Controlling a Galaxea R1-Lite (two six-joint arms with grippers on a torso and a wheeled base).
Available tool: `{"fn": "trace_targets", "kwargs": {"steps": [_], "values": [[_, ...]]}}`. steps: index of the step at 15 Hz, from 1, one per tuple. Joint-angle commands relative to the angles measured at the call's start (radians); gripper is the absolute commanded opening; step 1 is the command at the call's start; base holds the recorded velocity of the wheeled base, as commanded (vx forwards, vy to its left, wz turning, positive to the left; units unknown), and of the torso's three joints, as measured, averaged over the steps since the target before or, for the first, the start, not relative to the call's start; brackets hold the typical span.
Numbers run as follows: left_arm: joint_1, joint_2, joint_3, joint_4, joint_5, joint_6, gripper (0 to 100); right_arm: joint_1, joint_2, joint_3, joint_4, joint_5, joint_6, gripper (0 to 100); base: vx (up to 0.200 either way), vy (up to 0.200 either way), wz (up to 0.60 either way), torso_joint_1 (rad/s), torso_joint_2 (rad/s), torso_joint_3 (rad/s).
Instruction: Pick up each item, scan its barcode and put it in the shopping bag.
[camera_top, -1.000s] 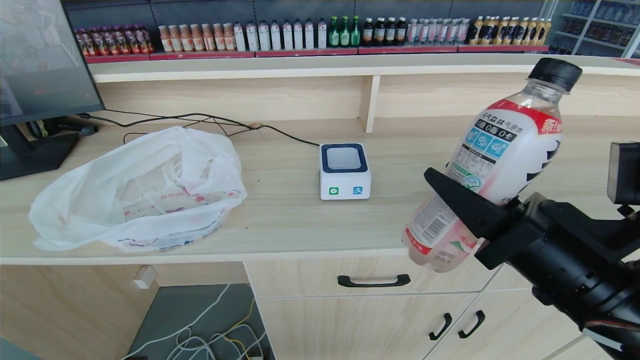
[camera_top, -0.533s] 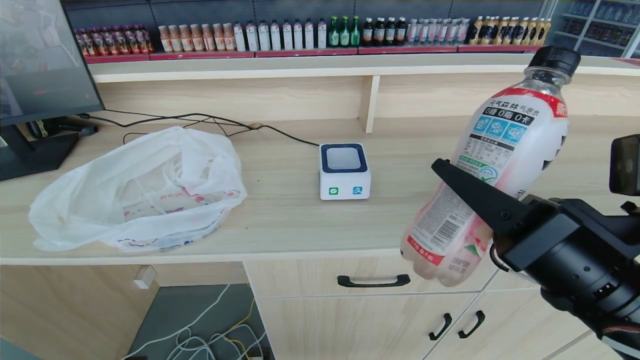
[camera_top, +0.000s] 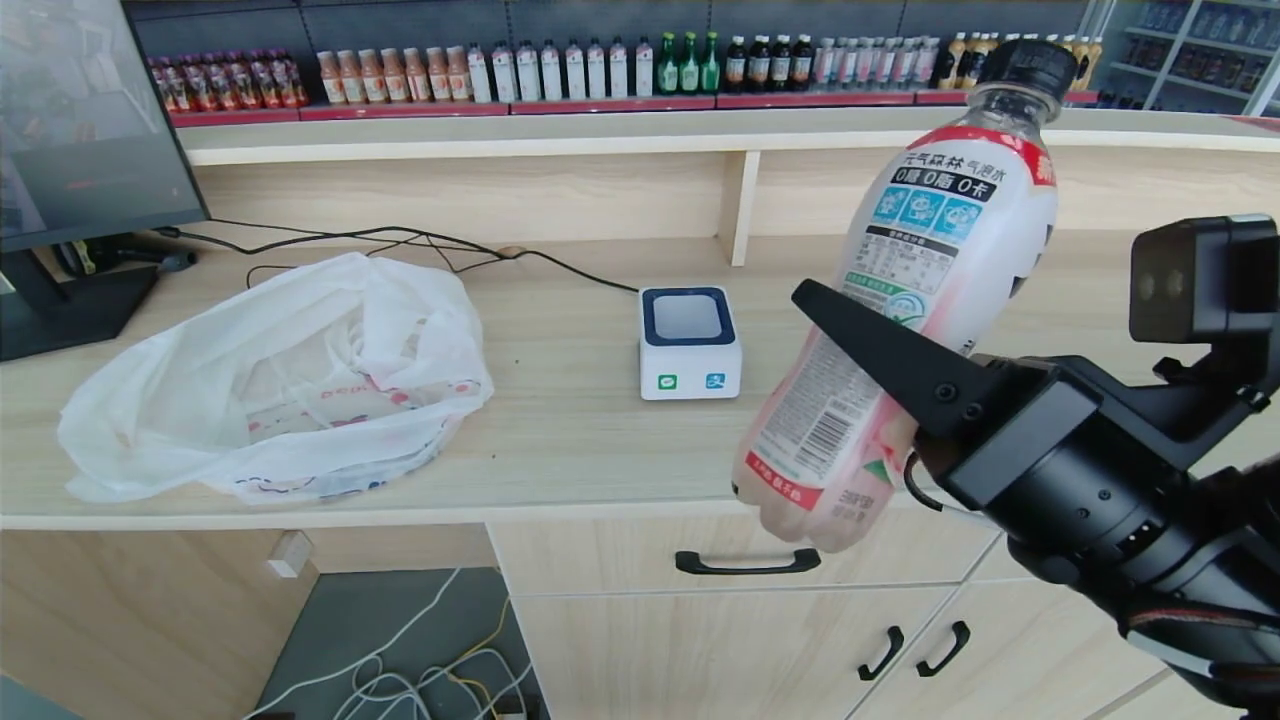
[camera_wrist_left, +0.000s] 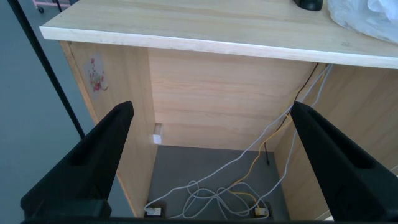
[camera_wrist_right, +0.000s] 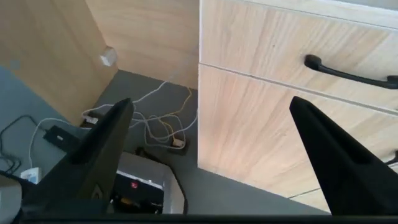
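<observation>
Closest to the head camera, at about 4 o'clock, my right pincer (camera_top: 855, 335) was pinching the bottle (camera_top: 920, 260) around its lower half and holding it in the air, clear of the counter (camera_top: 580, 440). The bottle's long axis leaned from its base at 7 o'clock to its black cap at 1 o'clock. The barcode (camera_top: 825, 435) sat low on the label and faced back toward me.

The scanner (camera_top: 690, 340) stood on the counter, near the bottle at roughly 9 o'clock from it, with its window facing up. I judged that the next move turned on swinging that low end leftward and rolling the code down over the window. The right arm was plainly the nearer one.

My left pincer (camera_wrist_left: 211, 109) hung spread wide and empty below counter height, over loose cables (camera_wrist_left: 217, 186) on the floor.

The head view gave me the grip and the code, while the right wrist view looked past its fingers at a drawer handle (camera_wrist_right: 348, 71).

Farther left, at 9 o'clock, the shopping bag (camera_top: 280, 380) lay slumped open on the counter.
</observation>
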Motion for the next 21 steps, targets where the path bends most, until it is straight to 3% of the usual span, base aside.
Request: {"fn": "trace_targets", "kwargs": {"steps": [1,4,8,9,10,14,15,17,21], "values": [[0.000,0.000,0.000,0.000,0.001,0.000,100,-0.090,-0.069,0.001,0.000,0.000,0.000,100,0.000,0.000,0.00,0.000,0.00,0.000],[0.002,0.000,0.000,0.000,0.001,0.000,100,-0.113,-0.127,0.028,-0.081,-0.049,0.027,100,0.000,0.000,0.00,0.000,0.00,0.000],[0.000,0.000,0.000,0.000,0.001,0.000,100,-0.113,-0.127,0.030,-0.080,-0.097,0.099,100,0.000,0.000,0.00,0.000,0.00,0.000],[0.000,0.000,0.000,0.000,-0.001,0.000,100,-0.113,-0.127,0.030,-0.077,-0.086,0.098,100,0.000,0.000,0.00,0.000,0.00,0.000],[0.000,0.000,0.000,0.000,0.001,0.000,100,-0.112,-0.120,0.030,-0.021,0.013,0.018,100,0.000,0.000,0.00,0.000,0.00,0.000],[0.000,0.000,0.000,0.000,-0.001,0.000,100,-0.101,-0.100,0.031,-0.031,0.018,0.066,100,0.000,0.000,0.00,0.000,0.00,0.000],[0.000,0.000,0.000,0.000,-0.001,0.000,100,-0.113,-0.108,0.031,-0.031,0.017,0.076,100,0.000,0.000,0.00,0.000,0.00,0.000],[0.002,0.000,0.000,0.000,0.001,0.000,100,-0.313,-0.121,0.031,-0.029,0.021,0.032,100,0.000,0.000,0.00,0.000,0.00,0.000],[0.000,0.000,0.000,0.000,-0.001,0.000,100,-0.271,-0.201,0.031,-0.029,0.032,0.047,100,0.000,0.000,0.00,0.000,0.00,0.000]]}}
